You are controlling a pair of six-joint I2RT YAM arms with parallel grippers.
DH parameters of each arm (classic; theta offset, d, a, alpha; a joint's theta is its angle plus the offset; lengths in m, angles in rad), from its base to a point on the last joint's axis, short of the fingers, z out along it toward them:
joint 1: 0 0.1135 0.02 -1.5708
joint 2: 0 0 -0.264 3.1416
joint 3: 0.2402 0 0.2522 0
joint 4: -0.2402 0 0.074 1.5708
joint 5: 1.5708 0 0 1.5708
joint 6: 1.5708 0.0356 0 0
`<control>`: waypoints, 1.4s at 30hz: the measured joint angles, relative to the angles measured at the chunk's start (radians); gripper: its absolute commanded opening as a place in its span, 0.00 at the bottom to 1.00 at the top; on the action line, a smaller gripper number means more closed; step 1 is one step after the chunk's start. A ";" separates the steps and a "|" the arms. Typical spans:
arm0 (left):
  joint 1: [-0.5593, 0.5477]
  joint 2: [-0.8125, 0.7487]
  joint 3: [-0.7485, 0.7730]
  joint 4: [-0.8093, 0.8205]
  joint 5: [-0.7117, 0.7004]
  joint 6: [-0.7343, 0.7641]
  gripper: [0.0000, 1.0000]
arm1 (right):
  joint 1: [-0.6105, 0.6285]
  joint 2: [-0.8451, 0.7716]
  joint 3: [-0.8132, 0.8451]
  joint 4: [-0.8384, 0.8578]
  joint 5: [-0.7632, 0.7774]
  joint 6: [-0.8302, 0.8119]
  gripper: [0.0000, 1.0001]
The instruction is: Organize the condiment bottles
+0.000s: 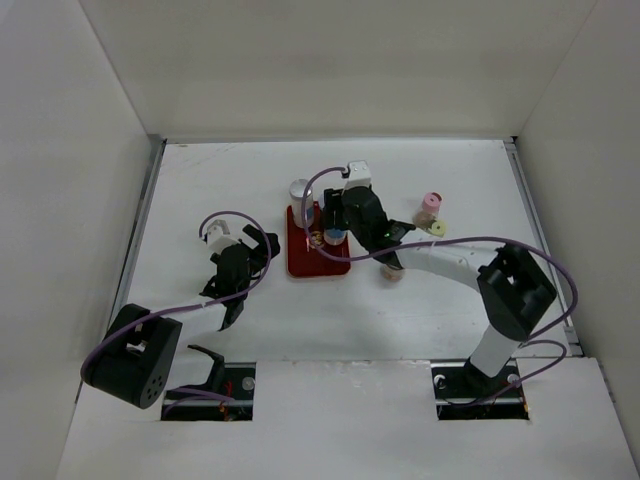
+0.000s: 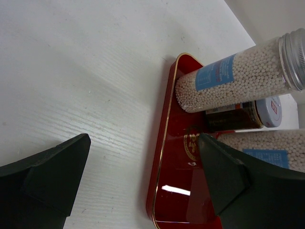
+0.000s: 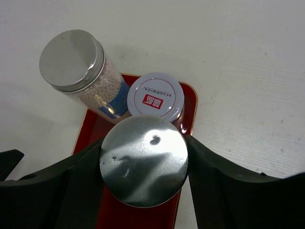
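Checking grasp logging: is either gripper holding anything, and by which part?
Right gripper holds the silver-capped bead bottle by its cap, over the red tray. Left gripper holds nothing.

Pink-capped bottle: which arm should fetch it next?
Right, I'd say, once the right hand releases the silver-capped bottle it grips at the red tray. The pink-capped bottle stands on the right arm's side, beyond the tray from the open left hand.

White table [image 1: 240, 180] (plain white walls [image 1: 80, 100] around)
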 measured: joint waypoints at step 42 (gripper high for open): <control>-0.013 0.011 0.000 0.001 0.000 0.000 1.00 | -0.038 -0.421 -0.456 -0.330 0.171 0.197 0.86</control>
